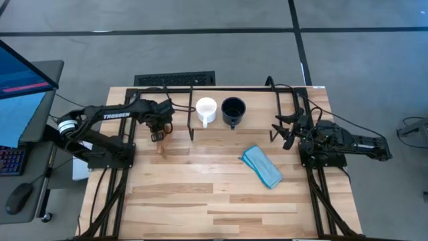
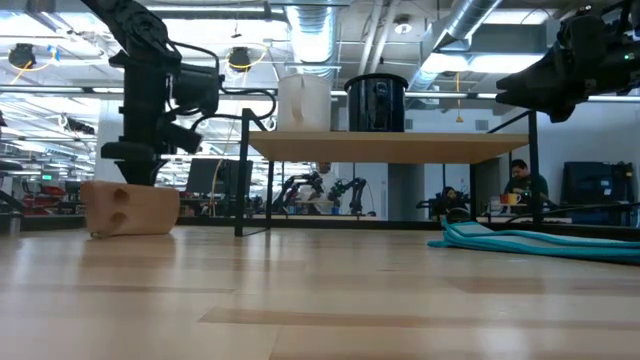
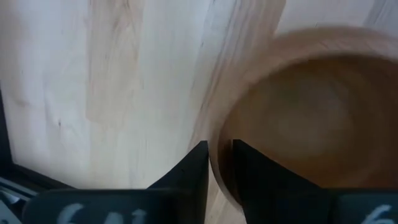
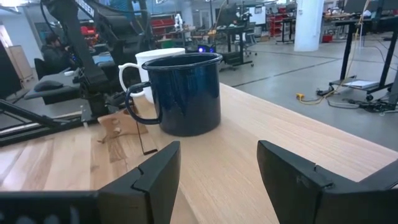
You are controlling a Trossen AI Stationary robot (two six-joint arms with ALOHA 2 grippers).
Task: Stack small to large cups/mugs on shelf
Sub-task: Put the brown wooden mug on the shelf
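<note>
A tan-brown mug stands on the tabletop left of the shelf, and my left gripper is shut on it from above. It also shows in the left wrist view. A white mug and a dark navy mug stand side by side on the shelf's light wood board, which rests on thin black bars. My right gripper is open and empty at the shelf's right end, level with the mugs, and its wrist view looks at the navy mug. My left gripper pinches the tan mug's rim wall between its two fingers, one finger outside the mug and one inside it. The fingers point down from above. The mug's base rests on the tabletop.
A light blue cloth lies folded on the tabletop in front of the shelf's right half. The shelf's black bars stand between the tan mug and the white mug. The near half of the butcher-block tabletop is bare wood.
</note>
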